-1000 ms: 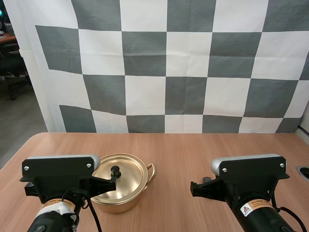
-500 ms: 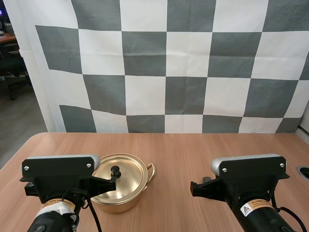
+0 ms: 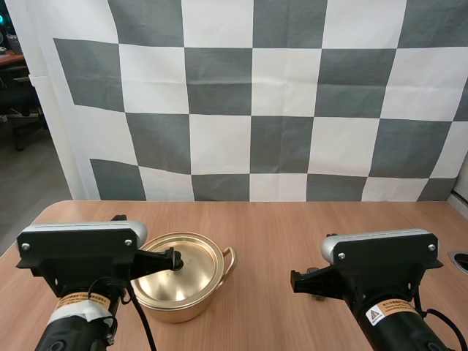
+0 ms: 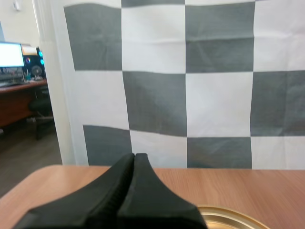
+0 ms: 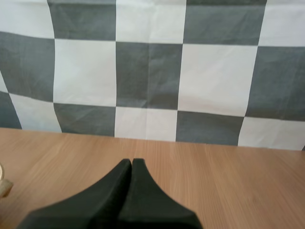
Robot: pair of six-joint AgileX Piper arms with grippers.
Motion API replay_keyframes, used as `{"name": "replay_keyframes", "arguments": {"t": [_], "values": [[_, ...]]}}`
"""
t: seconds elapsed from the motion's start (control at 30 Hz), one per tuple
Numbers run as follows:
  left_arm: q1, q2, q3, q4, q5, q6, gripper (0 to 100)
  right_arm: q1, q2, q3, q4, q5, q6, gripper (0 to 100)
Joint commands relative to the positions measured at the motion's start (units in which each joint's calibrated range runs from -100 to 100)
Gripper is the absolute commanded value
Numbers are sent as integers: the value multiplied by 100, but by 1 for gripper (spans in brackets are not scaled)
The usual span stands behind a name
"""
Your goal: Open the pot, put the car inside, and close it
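High view, lidded pot point(image 3: 180, 281) on table point(image 3: 292, 234), left end effector point(image 4: 134, 157) closed

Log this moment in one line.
pot: lid on | left end effector: shut, near pot | right end effector: shut, over table

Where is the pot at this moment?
In the high view the pot stands on the table's left side, lid on, by the left gripper.

Pot point(image 3: 183, 311) gold, lid knob point(image 3: 175, 257) blk; table point(image 3: 292, 234) light wood grain.
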Motion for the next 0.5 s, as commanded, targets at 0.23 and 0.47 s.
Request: {"name": "replay_keyframes", "arguments": {"t": [0.23,0.47], "values": [[-1,0,0,223,-1628,1319,0,-5,0,0,-983,-1290,-12,0],[-1,0,0,223,-1628,1427,0,-5,0,0,-1019,-1374,-12,0]]}}
